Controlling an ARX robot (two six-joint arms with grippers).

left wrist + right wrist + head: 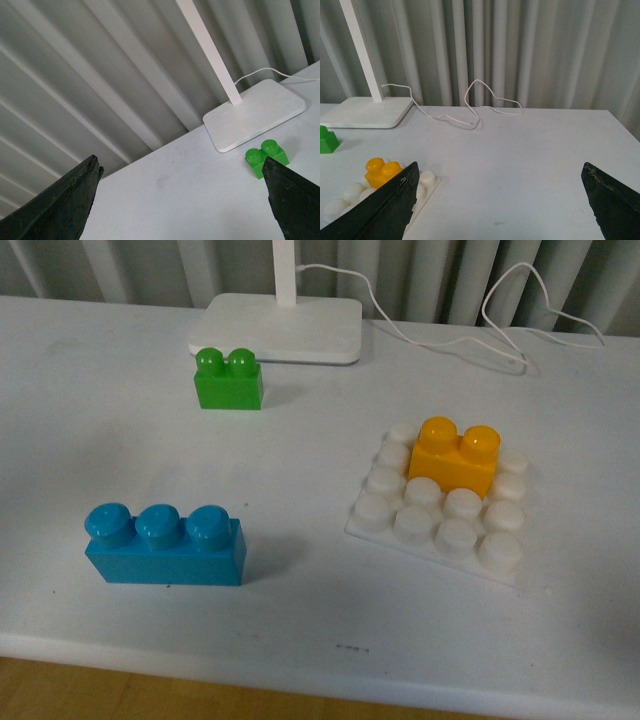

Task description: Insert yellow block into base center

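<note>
The yellow block [456, 456] sits seated on the base [440, 530] middle, so both pincers [180, 200] [497, 200] hang wide open, empty

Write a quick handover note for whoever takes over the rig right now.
Left gripper: open, empty, pulled back, well away from the green brick.
Right gripper: open, empty, pulled back from the base.
Yellow block: sits on the base, over its middle columns but toward the far rows.
Done: block placed and released.
Left: check that it is pressed down and centred; the pictures cannot confirm either. Blue brick and green brick untouched.
</note>
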